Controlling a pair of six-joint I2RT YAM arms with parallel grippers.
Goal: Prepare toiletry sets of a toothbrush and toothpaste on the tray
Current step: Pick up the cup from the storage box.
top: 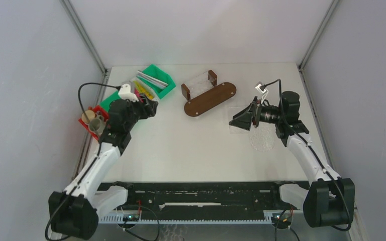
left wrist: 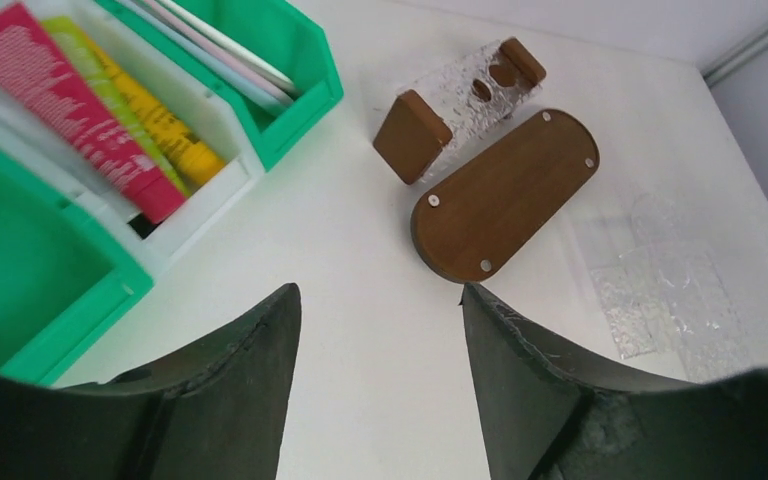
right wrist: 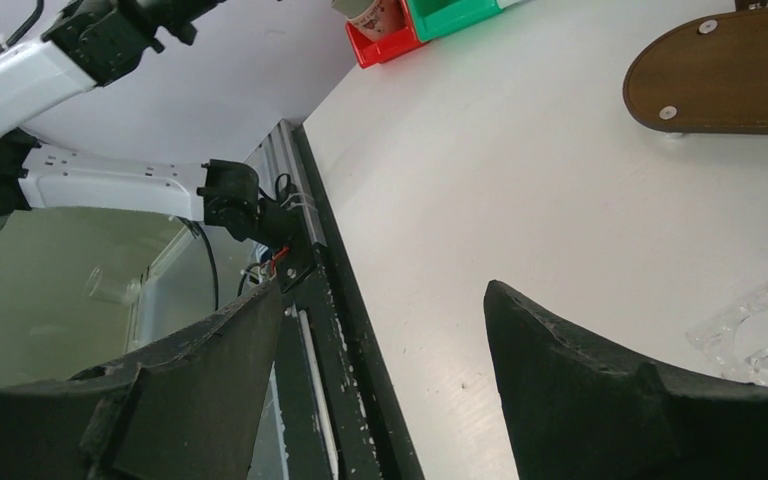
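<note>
- Black left fingers (left wrist: 265,350) fill the bottom of the left wrist view. They are spread well apart with nothing between them, above the bare white surface (left wrist: 360,230).
- Black right fingers (right wrist: 230,360) fill the bottom of the right wrist view. They are also wide apart and hold nothing, over the middle of the surface.
- At the upper left of the left wrist view, a red tube (left wrist: 55,95) and a yellow tube (left wrist: 155,110) lie side by side in a white bin (left wrist: 215,195).
- Thin pale toothbrushes (left wrist: 225,55) lie in a green bin (left wrist: 305,95) just behind the white one, at the top of that view.
- At the left edge of the top view, cups (top: 91,120) stand in a red bin (top: 83,122), partly hidden by the left arm.
- An oval wooden tray (top: 210,98) sits at the upper centre of the top view, on the surface between the two arms.
- A clear holder (top: 199,84) with brown ends stands just behind the tray.
- Clear textured plastic pieces (top: 262,138) lie flat on the surface at centre right, under the right arm.
</note>
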